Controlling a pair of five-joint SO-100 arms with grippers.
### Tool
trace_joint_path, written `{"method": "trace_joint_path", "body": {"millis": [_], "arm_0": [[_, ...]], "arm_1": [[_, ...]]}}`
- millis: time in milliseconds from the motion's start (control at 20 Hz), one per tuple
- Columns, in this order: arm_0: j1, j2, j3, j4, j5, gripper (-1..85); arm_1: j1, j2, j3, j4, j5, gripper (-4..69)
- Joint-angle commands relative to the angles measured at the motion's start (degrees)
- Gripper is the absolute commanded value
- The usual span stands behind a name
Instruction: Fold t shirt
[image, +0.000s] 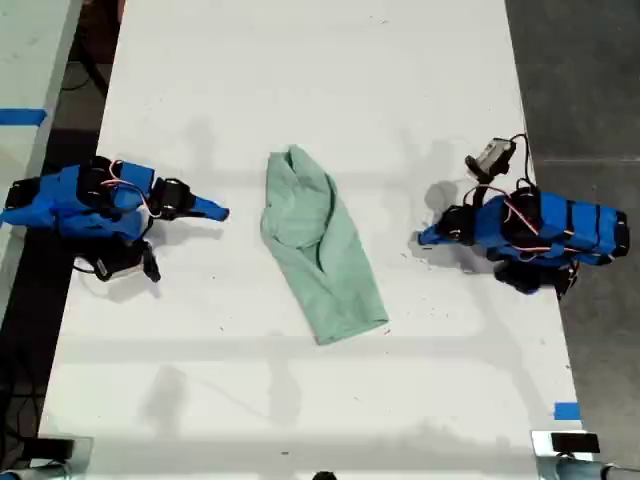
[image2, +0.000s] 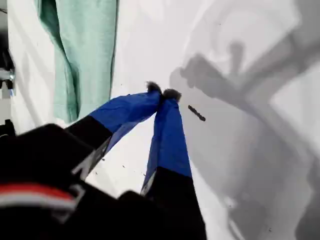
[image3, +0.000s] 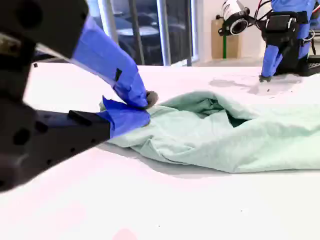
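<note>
T shirt (image: 318, 250), already folded into a narrow strip mid-worktop (image: 300, 70) with its long axis running toward the near edge, lies between both arms, nearer my second gripper (image3: 146, 106) than my first gripper (image2: 164, 94), both fingers closed and empty.

Mint-green t shirt (image: 320, 250), folded lengthwise, wrinkled, lying diagonally mid-table.
</note>
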Motion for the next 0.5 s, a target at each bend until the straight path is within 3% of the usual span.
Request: {"method": "trace_joint_path", "body": {"millis": [0,350,450], "arm_0": [[-0.26,0.44,0.18,3.43,-1.05,-0.1],[-0.18,0.44,0.09,3.52,-1.05,-0.1],[-0.18,0.44,0.09,3.52,-1.05,-0.1]], "arm_1": [[-1.49,0.79,3.16,1.41,-1.23,1.1],[-2.64,0.79,3.08,1.41,0.44,1.1],[-4.48,0.79,3.16,-1.67,-0.88,1.2]]}}
